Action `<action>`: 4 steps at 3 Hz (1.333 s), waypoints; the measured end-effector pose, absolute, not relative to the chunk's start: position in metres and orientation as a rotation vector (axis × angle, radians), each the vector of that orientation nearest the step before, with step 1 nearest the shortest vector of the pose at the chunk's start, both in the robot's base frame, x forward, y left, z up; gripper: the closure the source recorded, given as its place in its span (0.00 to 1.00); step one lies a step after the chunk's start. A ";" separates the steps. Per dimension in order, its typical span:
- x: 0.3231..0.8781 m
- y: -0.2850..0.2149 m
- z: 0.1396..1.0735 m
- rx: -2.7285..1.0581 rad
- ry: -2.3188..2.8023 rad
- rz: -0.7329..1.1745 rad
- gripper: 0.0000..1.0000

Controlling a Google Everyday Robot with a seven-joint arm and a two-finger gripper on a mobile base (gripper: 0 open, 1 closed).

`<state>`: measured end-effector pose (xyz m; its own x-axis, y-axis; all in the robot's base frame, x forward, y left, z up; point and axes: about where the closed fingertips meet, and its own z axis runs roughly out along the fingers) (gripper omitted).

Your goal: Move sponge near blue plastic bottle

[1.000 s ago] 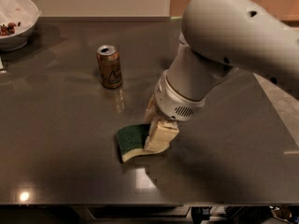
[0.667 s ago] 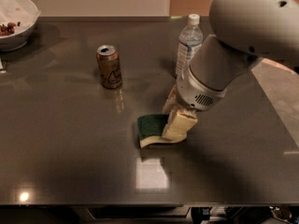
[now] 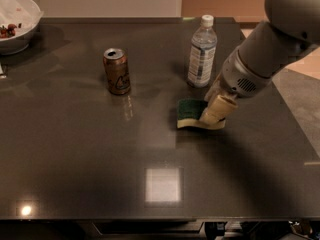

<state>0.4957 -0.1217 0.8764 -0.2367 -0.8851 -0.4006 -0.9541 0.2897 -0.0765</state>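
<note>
here, green-topped sponge (image 3: 189,112), hand (image 3: 214,118) gripping it

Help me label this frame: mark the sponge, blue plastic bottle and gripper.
sponge (image 3: 189,109), camera view, green top.
blue plastic bottle (image 3: 202,59), camera view, label.
gripper (image 3: 213,115), camera view, at sponge's right end.

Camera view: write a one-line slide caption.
Two-finger gripper holds the green-topped yellow foam sponge just above the dark table, beside the clear plastic water bottle; a gold-brown can stands apart.

We count one sponge (image 3: 191,112), one blue plastic bottle (image 3: 202,51), one drink can (image 3: 117,72), one white bowl (image 3: 20,26) and one gripper (image 3: 216,115), clamped on the sponge's edge.
</note>
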 end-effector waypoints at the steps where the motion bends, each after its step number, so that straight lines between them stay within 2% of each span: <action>1: 0.520 -0.137 0.878 -1.588 2.219 0.236 1.00; 2: 0.537 -0.141 0.874 -1.565 2.214 0.226 0.82; 4: 0.561 -0.146 0.864 -1.548 2.194 0.195 0.36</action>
